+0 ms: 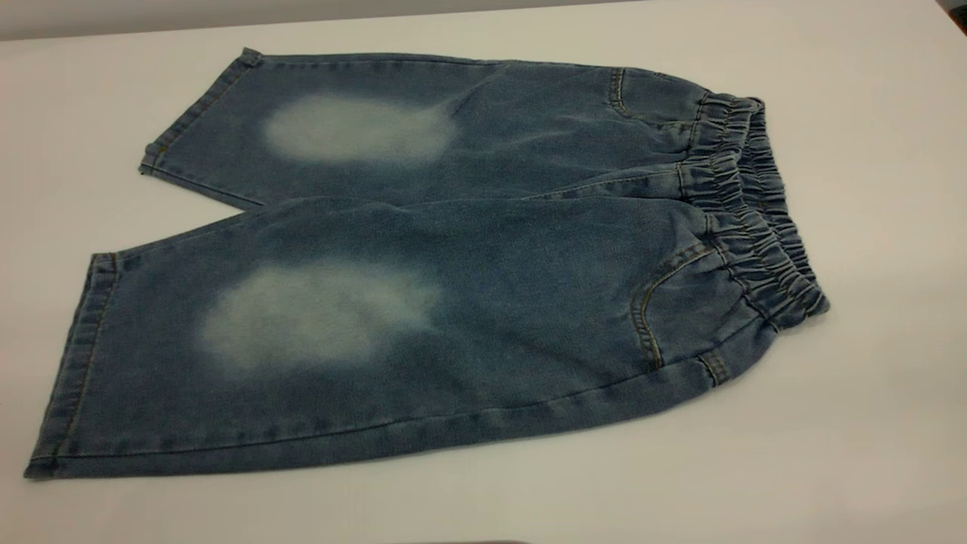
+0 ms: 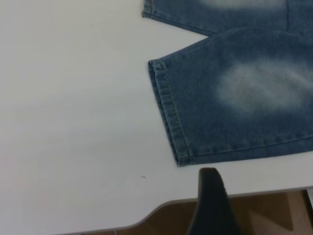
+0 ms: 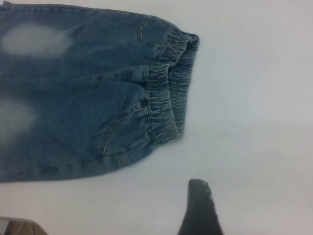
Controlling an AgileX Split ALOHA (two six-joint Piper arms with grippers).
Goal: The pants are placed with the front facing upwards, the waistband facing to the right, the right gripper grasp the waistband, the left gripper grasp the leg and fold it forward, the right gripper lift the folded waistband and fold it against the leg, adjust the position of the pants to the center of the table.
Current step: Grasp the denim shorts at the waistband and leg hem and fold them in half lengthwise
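The pants [image 1: 483, 272] lie flat and unfolded on the white table [image 1: 869, 423], front side up. Each leg has a pale oval patch. Both leg hems point left, and the gathered waistband [image 1: 755, 211] is at the right. Neither gripper appears in the exterior view. In the left wrist view, a black part of my left gripper [image 2: 211, 196] hangs over the table edge, just short of the near leg's hem [image 2: 168, 117] and apart from it. In the right wrist view, a black part of my right gripper [image 3: 200, 205] is above bare table, short of the waistband [image 3: 164, 93].
The table's front edge [image 2: 234, 196] shows in the left wrist view, with brown floor [image 2: 264, 215] beyond it. White table surface surrounds the pants on all sides.
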